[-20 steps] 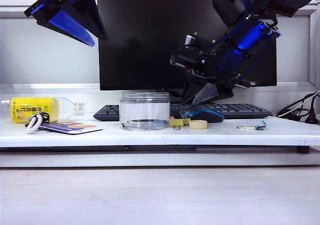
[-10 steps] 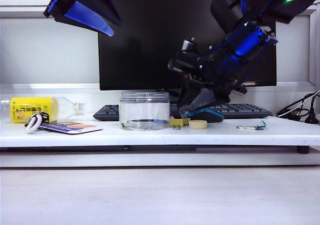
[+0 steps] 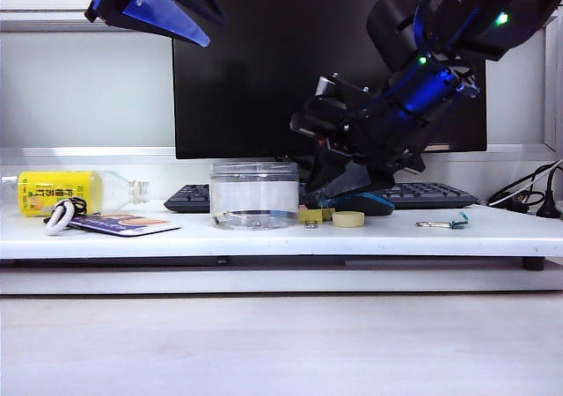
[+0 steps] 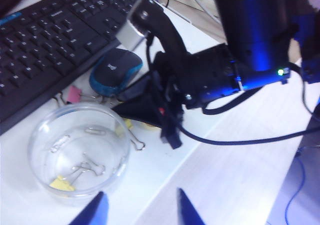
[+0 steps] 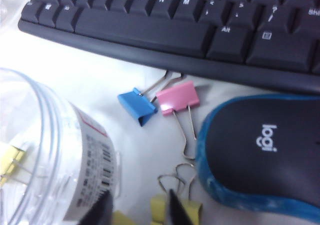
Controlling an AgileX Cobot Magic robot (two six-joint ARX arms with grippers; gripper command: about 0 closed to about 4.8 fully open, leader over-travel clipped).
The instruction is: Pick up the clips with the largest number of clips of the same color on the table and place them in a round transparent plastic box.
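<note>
Exterior: the right gripper hangs low just beside the round transparent plastic box on the white surface; the left gripper hovers high, fingers parted, empty.

Left wrist: one pale-yellow binder clip lies inside the box.

Right wrist: parted empty fingers straddle loose pale-yellow binder clips beside the blue-and-black mouse; best to descend squarely over one before closing.

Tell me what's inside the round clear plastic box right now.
The round transparent plastic box holds one pale-yellow clip plus loose silver wire handles. Whether more clips lie against its near wall can't be seen through the glare.
</note>
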